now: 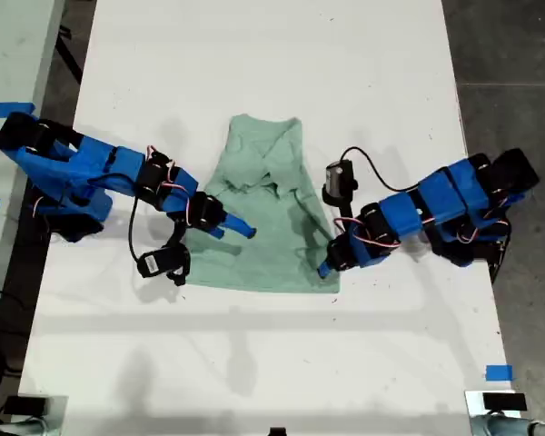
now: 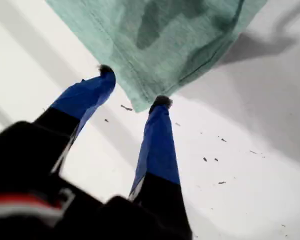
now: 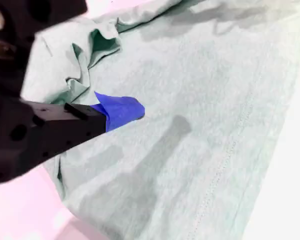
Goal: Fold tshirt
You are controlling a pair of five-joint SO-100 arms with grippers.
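Across the middle of the exterior view runs a long white tabletop, matte and smooth, with small dark specks scattered on it near my first gripper. Dark grey floor shows along the exterior view's right edge, and a second pale surface sits at that view's left edge. I count three bits of blue tape: two at the exterior view's left edge and one near its lower right.

One plain pale mint-green cloth tshirt lies on the table between two blue arms, wrinkled and bunched toward its far end, flatter along the near hem.

My first gripper reaches in from the exterior view's right. Its jaws are spread wide with the tshirt's corner between the two tips; nothing is clamped.

My second gripper comes in from the exterior view's left and sits over the cloth. Only one blue finger shows in its wrist view, so I cannot tell how far it is open, but it grips no fabric.
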